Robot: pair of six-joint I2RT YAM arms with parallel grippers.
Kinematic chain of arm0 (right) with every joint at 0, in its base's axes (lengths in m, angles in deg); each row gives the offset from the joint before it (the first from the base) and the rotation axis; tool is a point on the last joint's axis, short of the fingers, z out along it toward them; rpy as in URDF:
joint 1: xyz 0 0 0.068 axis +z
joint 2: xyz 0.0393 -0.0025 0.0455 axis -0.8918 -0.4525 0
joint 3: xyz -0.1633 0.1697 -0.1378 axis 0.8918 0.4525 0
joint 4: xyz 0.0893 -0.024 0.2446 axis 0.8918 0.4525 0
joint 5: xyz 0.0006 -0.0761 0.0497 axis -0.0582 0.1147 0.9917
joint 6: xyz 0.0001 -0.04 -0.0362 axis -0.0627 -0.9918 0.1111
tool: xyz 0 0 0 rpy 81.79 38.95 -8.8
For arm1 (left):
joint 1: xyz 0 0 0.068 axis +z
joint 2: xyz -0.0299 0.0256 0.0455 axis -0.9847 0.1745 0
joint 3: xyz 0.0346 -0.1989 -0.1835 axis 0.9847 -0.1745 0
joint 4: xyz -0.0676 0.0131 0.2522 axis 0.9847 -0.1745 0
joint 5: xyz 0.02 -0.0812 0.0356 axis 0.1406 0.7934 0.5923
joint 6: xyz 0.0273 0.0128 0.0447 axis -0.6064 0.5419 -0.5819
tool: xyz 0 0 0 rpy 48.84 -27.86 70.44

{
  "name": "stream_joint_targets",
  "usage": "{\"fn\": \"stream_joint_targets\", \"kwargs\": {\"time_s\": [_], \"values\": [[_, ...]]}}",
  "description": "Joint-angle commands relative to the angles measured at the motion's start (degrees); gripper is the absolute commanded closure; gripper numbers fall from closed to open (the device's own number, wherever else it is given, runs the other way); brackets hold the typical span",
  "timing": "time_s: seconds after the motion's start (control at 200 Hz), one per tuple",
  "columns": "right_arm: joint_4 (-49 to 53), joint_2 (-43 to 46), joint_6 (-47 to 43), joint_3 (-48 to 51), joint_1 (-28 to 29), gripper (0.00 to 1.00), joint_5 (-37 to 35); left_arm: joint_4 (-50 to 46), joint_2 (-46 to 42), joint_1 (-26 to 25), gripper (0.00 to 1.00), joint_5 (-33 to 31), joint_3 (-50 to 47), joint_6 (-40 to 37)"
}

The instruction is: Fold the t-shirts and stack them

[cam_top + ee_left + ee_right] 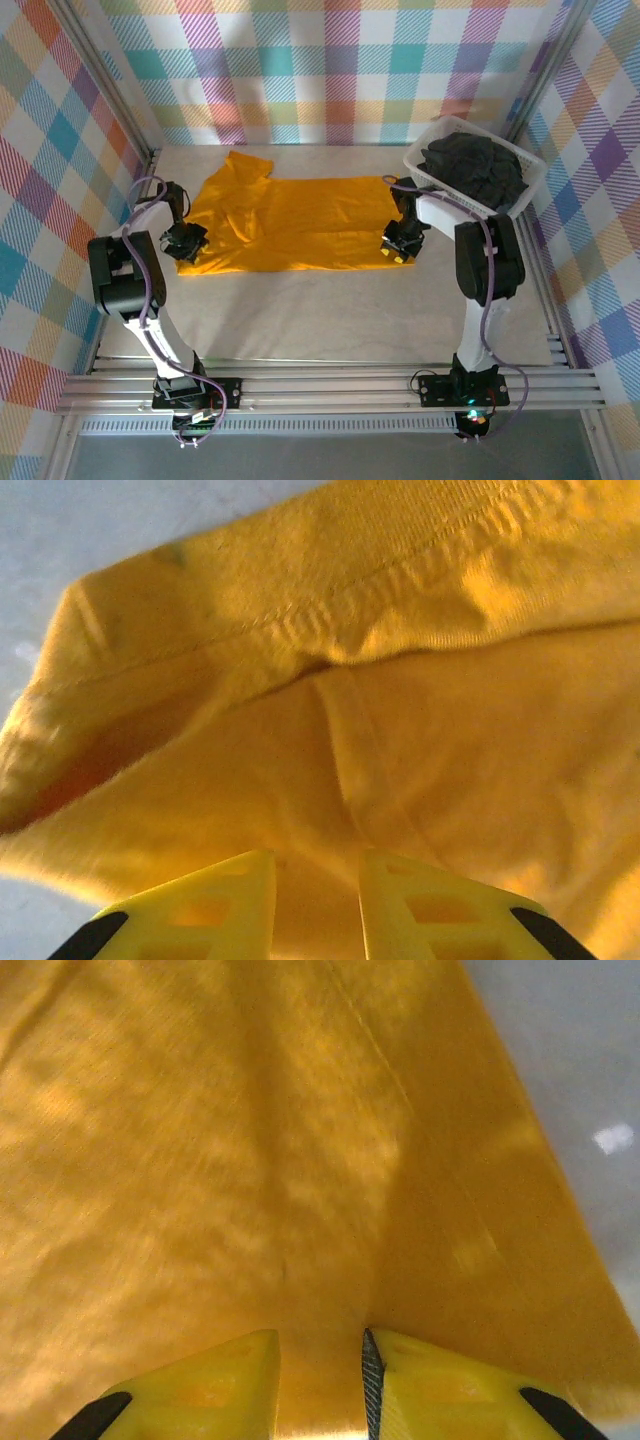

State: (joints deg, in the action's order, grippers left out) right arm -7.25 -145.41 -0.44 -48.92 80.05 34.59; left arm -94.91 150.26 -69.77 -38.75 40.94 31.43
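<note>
The orange-yellow t-shirt [290, 225] lies spread on the table, one sleeve pointing to the far left. My left gripper [185, 240] is down on its near-left corner. In the left wrist view its yellow fingers [315, 858] stand a little apart over the cloth [450, 730], with a folded hem ahead of them. My right gripper [400, 243] rests on the shirt's right edge. Its jaws [320, 1335] are also slightly apart, with flat orange cloth [250, 1160] between them. The dark charcoal t-shirt [475, 168] sits bunched in the basket.
The white lattice basket [530, 185] stands at the back right corner, close behind my right arm. Bare pale table [330, 310] stretches between the shirt and the arm bases. Plaid walls close in the left, back and right sides.
</note>
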Motion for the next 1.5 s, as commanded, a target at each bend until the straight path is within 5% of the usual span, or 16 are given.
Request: {"fn": "stream_joint_targets", "kwargs": {"time_s": [0.0,0.23,0.725,0.88,1.025,1.235,1.495], "values": [[3.44,-2.71,-2.14,-3.53,-0.12,0.71,-2.15,-0.45,2.48,0.20,0.73,-2.21,2.13,-0.45],[11.13,-2.52,-1.93,-1.44,-0.16,0.71,-5.91,-1.51,-0.45,-0.90,0.75,-4.35,-3.08,-1.67],[13.87,16.93,1.73,18.73,-0.16,0.67,-5.39,-3.28,-14.77,-6.11,0.75,-6.02,-21.14,-1.04],[12.53,23.73,2.07,19.35,-0.03,0.63,-4.97,-7.04,-18.09,-7.13,0.64,-10.74,-14.55,-2.40],[5.70,25.52,-3.89,15.21,1.01,0.51,-0.63,-7.40,-17.97,-14.05,0.56,-13.91,-3.41,-4.70],[0.96,19.53,-11.90,5.82,1.16,0.41,7.03,-5.84,-5.10,-29.64,0.59,-11.72,10.57,-10.43],[0.42,16.06,-10.16,0.49,1.20,0.41,9.17,-7.39,8.83,-32.75,0.59,-12.31,19.69,-12.49]]}}
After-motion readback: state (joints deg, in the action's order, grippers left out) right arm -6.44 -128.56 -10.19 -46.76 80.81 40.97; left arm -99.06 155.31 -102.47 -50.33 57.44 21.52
